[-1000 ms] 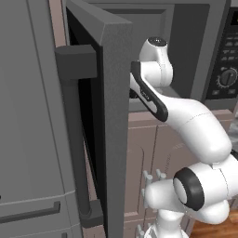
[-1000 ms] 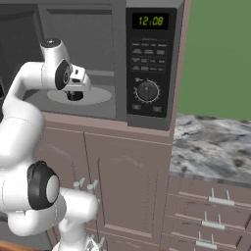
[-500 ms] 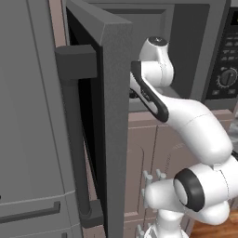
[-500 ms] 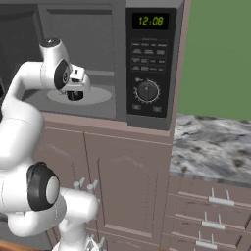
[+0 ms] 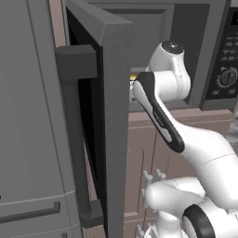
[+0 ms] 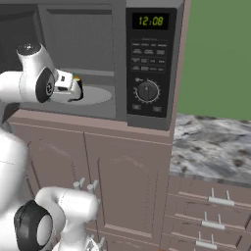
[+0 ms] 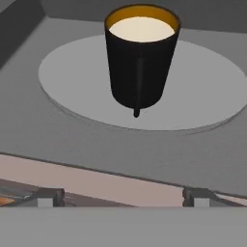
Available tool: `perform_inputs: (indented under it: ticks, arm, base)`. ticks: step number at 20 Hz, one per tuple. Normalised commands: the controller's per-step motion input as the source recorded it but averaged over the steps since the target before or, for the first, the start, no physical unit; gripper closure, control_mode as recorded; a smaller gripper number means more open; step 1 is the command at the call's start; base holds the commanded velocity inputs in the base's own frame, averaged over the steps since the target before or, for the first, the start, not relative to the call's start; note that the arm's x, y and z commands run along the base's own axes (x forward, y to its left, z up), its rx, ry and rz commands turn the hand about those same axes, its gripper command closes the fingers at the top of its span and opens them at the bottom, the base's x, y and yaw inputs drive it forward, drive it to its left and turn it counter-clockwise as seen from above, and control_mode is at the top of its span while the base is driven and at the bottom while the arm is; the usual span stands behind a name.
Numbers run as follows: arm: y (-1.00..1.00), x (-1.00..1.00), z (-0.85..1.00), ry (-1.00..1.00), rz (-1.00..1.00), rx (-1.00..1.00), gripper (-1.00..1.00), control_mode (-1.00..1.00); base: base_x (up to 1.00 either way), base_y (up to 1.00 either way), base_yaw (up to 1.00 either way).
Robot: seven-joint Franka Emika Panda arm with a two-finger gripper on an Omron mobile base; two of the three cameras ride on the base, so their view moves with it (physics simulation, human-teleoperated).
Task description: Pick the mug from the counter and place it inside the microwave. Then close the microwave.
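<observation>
Standing upright on the pale round turntable (image 7: 202,91) inside the microwave (image 6: 147,63) is the mug (image 7: 140,58), a small black cylinder with a cream-yellow rim and a thin handle facing the hand camera. In the hand view it is seen at twelve o'clock, with the gripper (image 7: 123,197) below it at six o'clock. The gripper's two dark tips are spread wide apart and nothing is held between them; the mug is touched by neither.

The mug is judged to be light, rigid and smooth-sided, probably breakable if knocked over. It would best be gripped across the body, mid-height, clear of the handle.

Room is tight. The cavity walls close in around the turntable, and its front sill lies between the gripper and the mug. In the left base view the open door (image 5: 111,116) stands at nine o'clock, close to the arm. A straight retreat through the opening is called for before the door can be swung shut.
</observation>
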Motion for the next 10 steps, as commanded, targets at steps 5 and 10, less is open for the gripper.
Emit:
perform_inputs:
  ticks: [5, 10]
  arm:
    - [-0.06, -1.0, 0.26, -0.04, 0.0, 0.02, -1.0, -1.0]
    - [-0.26, -0.99, 0.33, -0.03, 0.0, 0.01, -1.0, -1.0]
  base:
    - [0.0, 0.0, 0.0]
    - [0.0, 0.0, 0.0]
